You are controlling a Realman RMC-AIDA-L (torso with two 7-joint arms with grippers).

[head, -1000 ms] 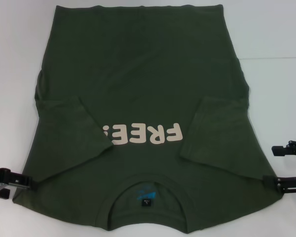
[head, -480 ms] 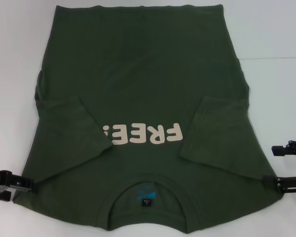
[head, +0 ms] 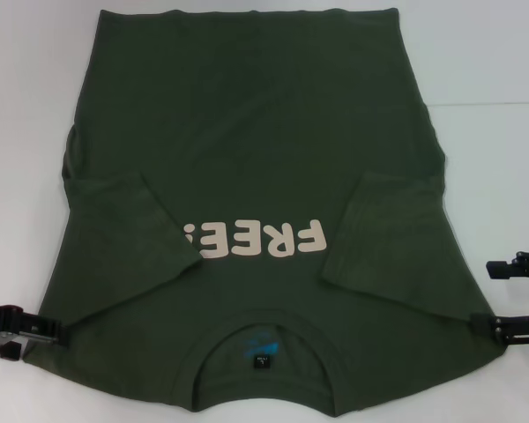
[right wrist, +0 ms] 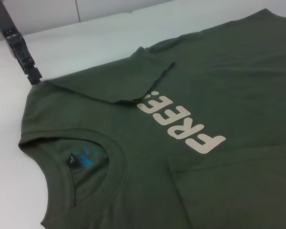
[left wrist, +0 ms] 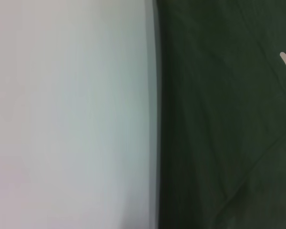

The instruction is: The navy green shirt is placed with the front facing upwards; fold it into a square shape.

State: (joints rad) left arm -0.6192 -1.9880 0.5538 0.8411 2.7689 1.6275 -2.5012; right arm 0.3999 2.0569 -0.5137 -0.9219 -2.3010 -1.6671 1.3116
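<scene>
The shirt (head: 256, 194) lies flat on the desk (head: 494, 70), collar nearest the robot, sleeves folded inward. Soft, light cloth; best pinched at the shoulder corners, where the left pincer (head: 53, 333) and right pincer (head: 487, 324) sit; grip undeterminable.

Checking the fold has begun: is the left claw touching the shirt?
Touching: in the head view the left claw meets the navy green shirt at its shoulder edge.

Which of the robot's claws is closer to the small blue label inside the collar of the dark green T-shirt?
Roughly equal, the left perhaps slightly nearer. The left gripper touches the shirt's near shoulder edge left of the label; the right gripper sits at the opposite shoulder edge.
</scene>
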